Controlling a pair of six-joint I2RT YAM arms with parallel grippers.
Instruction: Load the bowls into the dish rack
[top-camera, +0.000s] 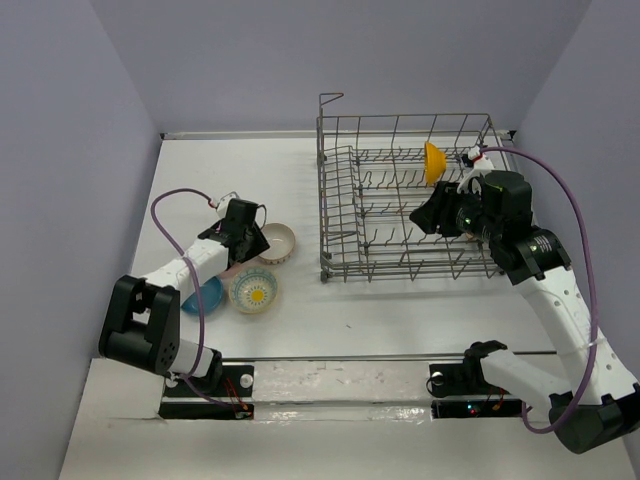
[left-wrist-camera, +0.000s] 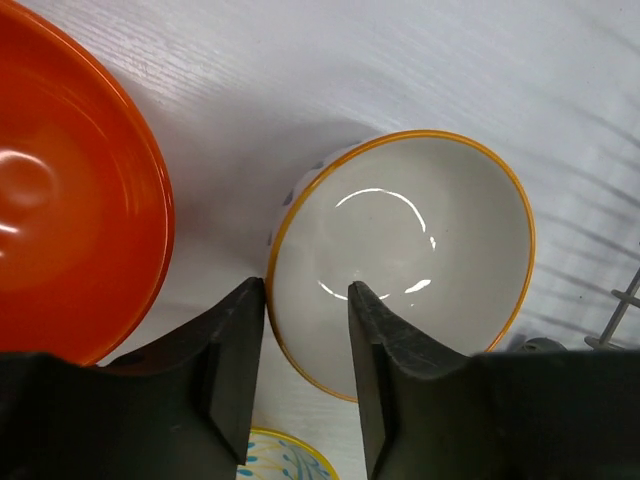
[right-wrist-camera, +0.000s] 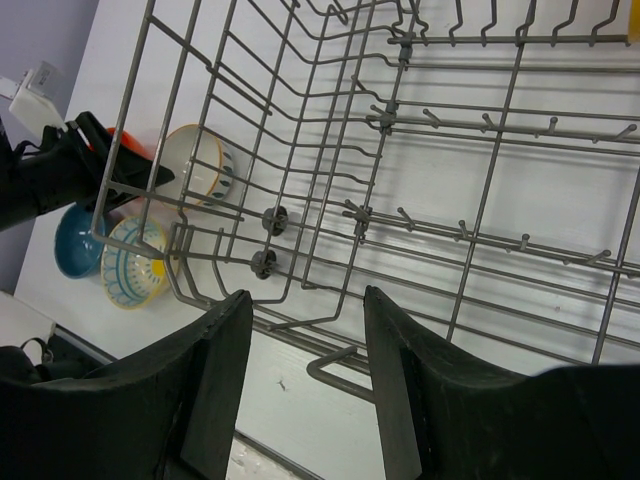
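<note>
The grey wire dish rack (top-camera: 400, 205) stands at the right, with the yellow-tan bowl (top-camera: 433, 163) on edge at its far right. The white bowl (top-camera: 277, 243), the flower-pattern bowl (top-camera: 253, 290) and the blue bowl (top-camera: 205, 296) sit on the table left of the rack. My left gripper (left-wrist-camera: 307, 300) is open, its jaws straddling the near rim of the white bowl (left-wrist-camera: 400, 250), one finger outside and one inside. The orange-red bowl (left-wrist-camera: 70, 190) lies just to its left. My right gripper (right-wrist-camera: 308, 300) is open and empty above the rack's (right-wrist-camera: 420, 190) middle.
The flower-pattern bowl (left-wrist-camera: 290, 462) lies just beside my left fingers. Through the rack wires the right wrist view shows the white bowl (right-wrist-camera: 195, 160), the blue bowl (right-wrist-camera: 75, 240) and the flower-pattern bowl (right-wrist-camera: 135, 262). A raised strip runs along the table's near edge (top-camera: 330, 357).
</note>
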